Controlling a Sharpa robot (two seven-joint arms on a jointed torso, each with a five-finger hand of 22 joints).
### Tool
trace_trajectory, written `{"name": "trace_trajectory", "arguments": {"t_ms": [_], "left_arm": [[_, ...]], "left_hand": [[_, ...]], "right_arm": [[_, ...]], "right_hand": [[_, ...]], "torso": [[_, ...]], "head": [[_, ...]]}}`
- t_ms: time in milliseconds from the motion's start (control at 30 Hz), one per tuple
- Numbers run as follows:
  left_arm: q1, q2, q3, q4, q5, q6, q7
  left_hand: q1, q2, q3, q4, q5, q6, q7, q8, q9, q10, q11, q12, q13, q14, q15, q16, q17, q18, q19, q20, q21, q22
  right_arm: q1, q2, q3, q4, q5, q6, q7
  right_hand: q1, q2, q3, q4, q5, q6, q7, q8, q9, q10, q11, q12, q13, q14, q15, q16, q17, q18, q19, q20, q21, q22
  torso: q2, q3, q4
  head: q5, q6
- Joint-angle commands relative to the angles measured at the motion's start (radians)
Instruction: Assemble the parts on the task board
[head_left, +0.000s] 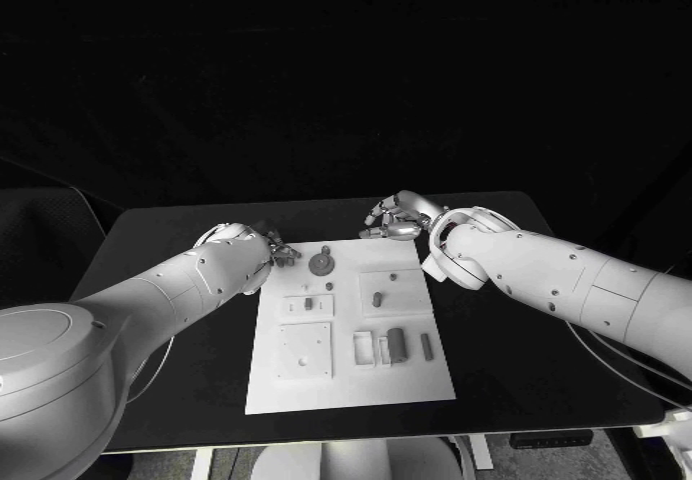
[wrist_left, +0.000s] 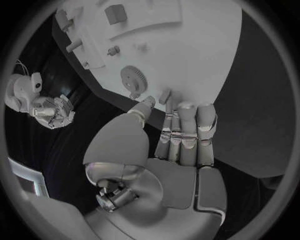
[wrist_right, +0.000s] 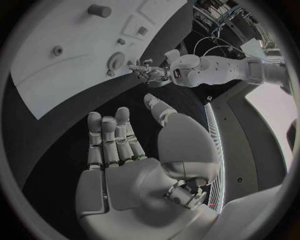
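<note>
Hands (head_left: 277, 250) (head_left: 395, 219) part open over task board's (head_left: 346, 375) far corners

Task board (head_left: 351, 385) lying mid-table (head_left: 173, 230); left hand (head_left: 277, 250) sitting at its far-left corner, right hand (head_left: 398, 220) beyond its far edge.

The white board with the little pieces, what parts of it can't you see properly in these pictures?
- Head view: the left hand covers the task board's far left corner.
- Head view: the gear-like part is too small to show whether it is seated.
- Left wrist view: the fingers hide the board's far edge; the circle's rim cuts off its near end.
- Right wrist view: the board runs off at the rim.
</note>
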Motion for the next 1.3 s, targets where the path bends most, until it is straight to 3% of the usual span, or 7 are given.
{"name": "trace_trajectory", "arguments": {"t_ms": [33, 267, 500, 900, 1300], "left_arm": [[0.000, 0.004, 0.001, 0.001, -0.007, 0.004, -0.001], [-0.001, 0.005, 0.001, -0.007, -0.007, 0.000, -0.007], [-0.003, 0.007, 0.001, -0.015, -0.007, 0.003, -0.008], [-0.009, 0.016, 0.001, -0.020, -0.007, 0.012, 0.000], [-0.009, 0.015, 0.001, -0.038, -0.007, 0.017, -0.003]], "left_hand": [[0.014, -0.001, 0.002, -0.007, 0.001, -0.003, -0.002, 0.005, -0.001, 0.002, 0.004, -0.005, -0.001, -0.007, -0.002, 0.004, 0.004, 0.026, -0.004, -0.005, 0.004, 0.001], [0.026, 0.005, 0.012, -0.015, 0.001, -0.002, -0.003, 0.006, -0.002, 0.003, 0.003, -0.005, -0.001, -0.007, -0.002, 0.007, 0.005, 0.026, -0.003, -0.005, 0.006, 0.002], [0.059, 0.027, 0.041, -0.036, 0.001, 0.009, -0.004, 0.013, -0.001, 0.009, 0.002, -0.004, -0.002, -0.009, -0.002, 0.013, 0.006, 0.025, -0.004, -0.005, 0.010, 0.003], [0.065, 0.028, 0.046, -0.040, 0.001, 0.014, -0.005, 0.016, 0.000, 0.011, 0.002, -0.004, -0.002, -0.008, -0.002, 0.014, 0.007, 0.025, -0.004, -0.005, 0.011, 0.003], [0.097, 0.049, 0.087, -0.060, 0.001, 0.044, -0.010, 0.029, 0.004, 0.039, -0.005, 0.004, 0.000, -0.005, -0.003, 0.024, 0.008, 0.023, -0.003, -0.005, 0.017, 0.005]], "right_arm": [[0.000, 0.001, 0.001, 0.001, -0.005, 0.002, 0.004], [0.000, 0.001, 0.001, 0.002, -0.005, 0.002, 0.004], [0.000, 0.002, 0.001, 0.003, -0.005, 0.002, 0.004], [0.001, 0.004, 0.001, 0.005, -0.005, 0.002, 0.003], [0.001, 0.003, 0.001, 0.004, -0.005, 0.001, 0.004]], "right_hand": [[-0.004, 0.004, -0.006, 0.001, -0.002, -0.008, 0.003, 0.003, -0.001, -0.003, 0.000, -0.001, -0.001, -0.004, 0.001, -0.002, -0.001, -0.007, -0.004, -0.002, -0.005, -0.001], [-0.004, 0.004, -0.006, 0.001, -0.002, -0.008, 0.003, 0.003, -0.001, -0.003, 0.000, -0.001, -0.001, -0.004, 0.001, -0.002, -0.001, -0.007, -0.004, -0.002, -0.005, -0.001], [-0.004, 0.004, -0.006, 0.001, -0.002, -0.008, 0.003, 0.003, -0.001, -0.003, 0.000, -0.001, -0.001, -0.004, 0.001, -0.002, -0.001, -0.007, -0.004, -0.002, -0.005, -0.001], [-0.005, 0.005, -0.006, 0.002, -0.002, -0.008, 0.003, 0.003, -0.001, -0.003, 0.000, 0.000, -0.001, -0.004, 0.001, -0.001, -0.001, -0.007, -0.004, -0.002, -0.005, -0.001], [-0.006, 0.005, -0.006, 0.002, -0.002, -0.008, 0.003, 0.004, -0.001, -0.003, 0.000, 0.000, -0.002, -0.004, 0.001, -0.001, -0.001, -0.007, -0.003, -0.002, -0.005, -0.001]], "torso": [[0.000, -0.0002, 0.0008], [-0.001, 0.0001, 0.0004], [-0.001, 0.0000, 0.0005], [0.001, 0.0002, 0.0000], [-0.001, 0.0011, 0.0003]], "head": [[-0.001, -0.001], [-0.001, -0.002], [-0.002, -0.003], [-0.003, -0.005], [-0.005, -0.010]]}}
